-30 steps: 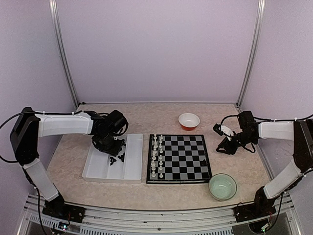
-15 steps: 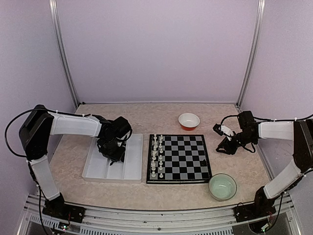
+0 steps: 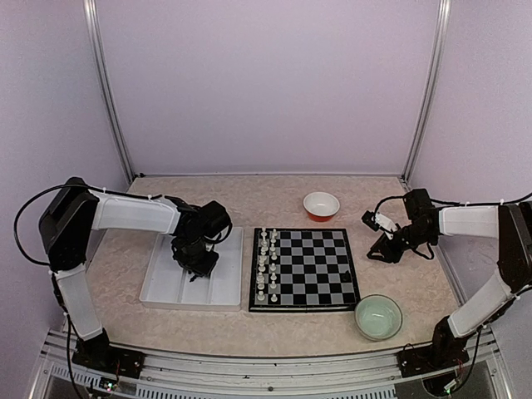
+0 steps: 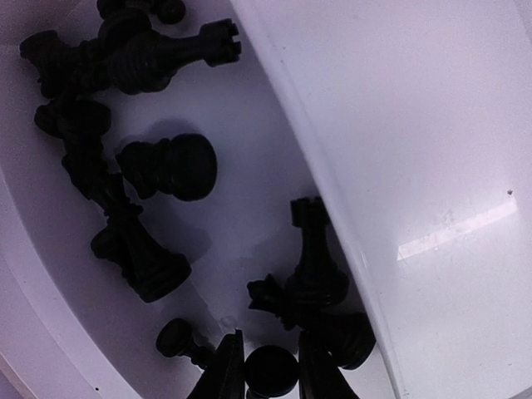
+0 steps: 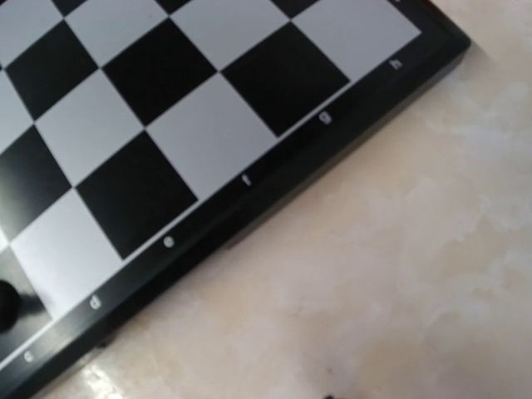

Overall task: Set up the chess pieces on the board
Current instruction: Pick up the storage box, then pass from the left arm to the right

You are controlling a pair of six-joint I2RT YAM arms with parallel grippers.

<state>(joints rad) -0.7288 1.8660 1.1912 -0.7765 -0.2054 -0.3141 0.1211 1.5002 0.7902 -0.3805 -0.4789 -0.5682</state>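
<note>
The checkered board (image 3: 312, 268) has white pieces (image 3: 267, 262) in its two left columns and one black piece (image 3: 347, 273) near its right edge. Several black pieces (image 4: 166, 166) lie in a heap in the white tray (image 3: 163, 287). My left gripper (image 3: 196, 259) is down in the tray. In the left wrist view, the left gripper (image 4: 270, 371) holds a round-headed black piece (image 4: 270, 370) between its fingers (image 4: 223, 370). My right gripper (image 3: 384, 248) rests on the table right of the board. The right wrist view shows the board corner (image 5: 183, 141), a black piece and bare table.
An orange bowl (image 3: 321, 204) stands behind the board. A green bowl (image 3: 378, 317) stands at the board's front right corner. The tray's raised partition (image 4: 332, 166) runs just right of the heap. The enclosure's walls and posts ring the table.
My left gripper has moved right and nearer within the tray, settling over the black pieces. The right arm has not moved.
</note>
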